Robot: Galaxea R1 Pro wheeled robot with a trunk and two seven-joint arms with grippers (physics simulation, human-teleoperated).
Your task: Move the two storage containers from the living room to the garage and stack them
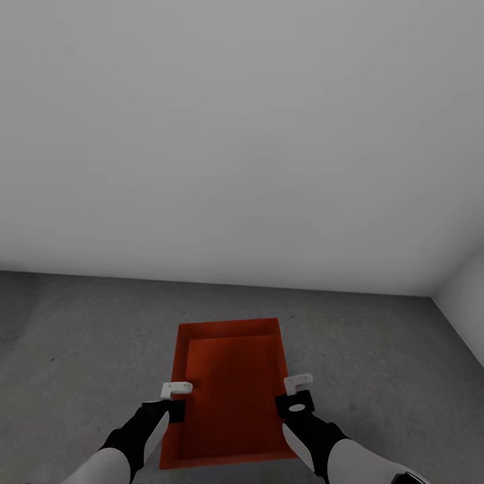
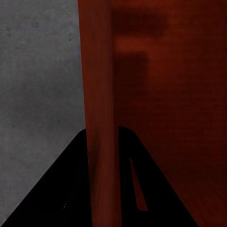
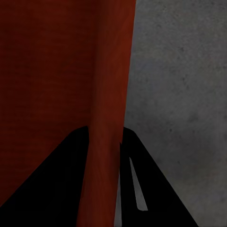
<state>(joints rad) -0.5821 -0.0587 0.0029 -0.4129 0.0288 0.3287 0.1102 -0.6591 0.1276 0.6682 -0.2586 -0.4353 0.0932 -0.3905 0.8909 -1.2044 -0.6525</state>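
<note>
A: How do the left gripper's (image 1: 176, 396) fingers stand?

B: They straddle the storage container's (image 1: 232, 390) long side wall, one finger outside it, one inside. In the left wrist view the orange-red wall (image 2: 100, 142) runs up between the two dark fingers (image 2: 52, 198), which press close on either side, so that gripper clamps the wall.

A: And the right gripper (image 1: 296, 393)?

B: The same on the opposite long wall. The right wrist view has the wall (image 3: 108, 142) passing between its fingers (image 3: 142, 189), held narrow around it. One finger sits over the bin's ribbed inside (image 3: 42, 85), the other over grey concrete (image 3: 184, 94).

A: Where does the bin lie from the fingers outward?

B: It spans the gap between the two grippers, its near short end reaching back toward the wrists and its far short end stretching ahead, beyond the fingertips. It is lidless and nothing lies inside.

A: Is it on the ground?

B: That cannot be told; the mottled dark grey floor (image 1: 81, 336) shows all around it. Beyond the bin's far end the floor meets a plain white-grey wall (image 1: 235, 134), and a second wall (image 1: 467, 302) closes the corner on the right gripper's side.
</note>
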